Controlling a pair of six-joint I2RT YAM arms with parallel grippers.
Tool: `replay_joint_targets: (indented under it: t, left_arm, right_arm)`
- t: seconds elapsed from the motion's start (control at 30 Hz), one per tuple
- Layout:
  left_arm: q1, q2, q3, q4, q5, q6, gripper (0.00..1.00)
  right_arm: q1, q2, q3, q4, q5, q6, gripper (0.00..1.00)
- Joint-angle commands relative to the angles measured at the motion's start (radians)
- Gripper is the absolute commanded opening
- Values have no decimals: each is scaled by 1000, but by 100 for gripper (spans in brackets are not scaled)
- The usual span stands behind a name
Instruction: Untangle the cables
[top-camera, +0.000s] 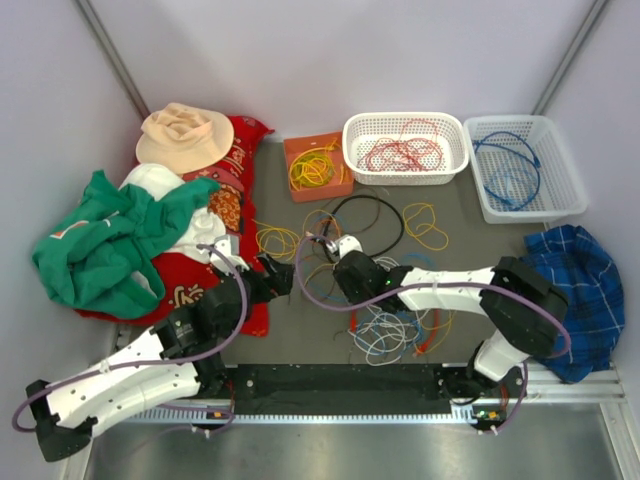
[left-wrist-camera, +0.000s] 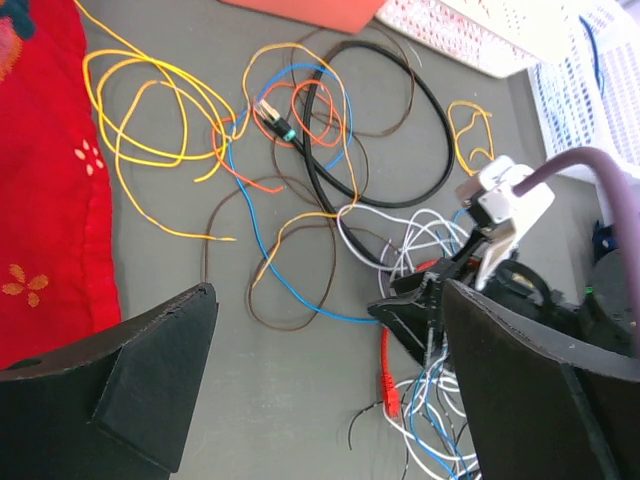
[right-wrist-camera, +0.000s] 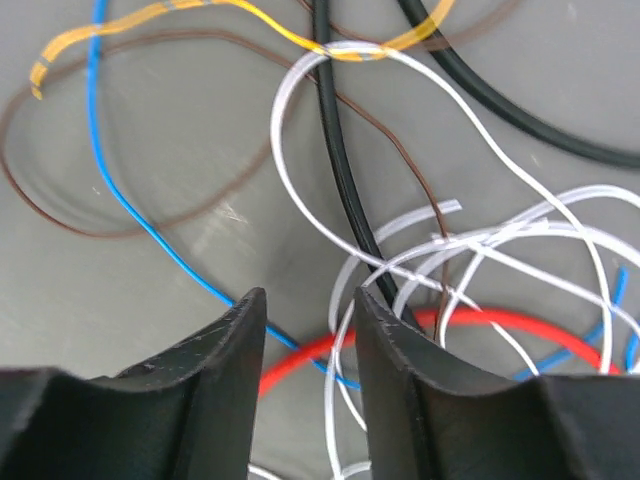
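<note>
Loose cables (top-camera: 390, 322) in white, blue, red, black, brown and yellow lie tangled on the grey table in front of the arms. A black loop (top-camera: 371, 214) and yellow loops (top-camera: 274, 240) lie further back. My right gripper (top-camera: 340, 288) points down into the tangle. Its jaws (right-wrist-camera: 310, 330) are slightly open and straddle a red cable (right-wrist-camera: 300, 360), a thin blue wire (right-wrist-camera: 150, 235) and a white wire (right-wrist-camera: 345, 330), gripping none. My left gripper (top-camera: 274, 276) is wide open and empty (left-wrist-camera: 325, 335) above bare table. A red end plug (left-wrist-camera: 388, 390) lies just ahead of it.
An orange box (top-camera: 300, 148) holds yellow cables. One white basket (top-camera: 405, 120) holds red cables, and another (top-camera: 560, 160) holds blue ones. A pile with a green garment (top-camera: 100, 245), red cloth (top-camera: 240, 160) and beige hat (top-camera: 183, 135) lies at the left. A blue plaid cloth (top-camera: 580, 275) lies at the right.
</note>
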Motion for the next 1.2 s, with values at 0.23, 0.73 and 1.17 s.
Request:
replay_joint_targets:
  t: [0.23, 0.73, 1.17]
  left_arm:
    - [1, 174, 21, 102, 188, 38, 96]
    - [1, 177, -5, 151, 228, 21, 96]
    - [1, 85, -45, 102, 196, -10, 96]
  right_arm:
    - [-2, -331, -109, -140, 47, 113, 77]
    - [-7, -168, -181, 29, -83, 277, 92]
    - [-5, 136, -80, -6, -110, 280, 50]
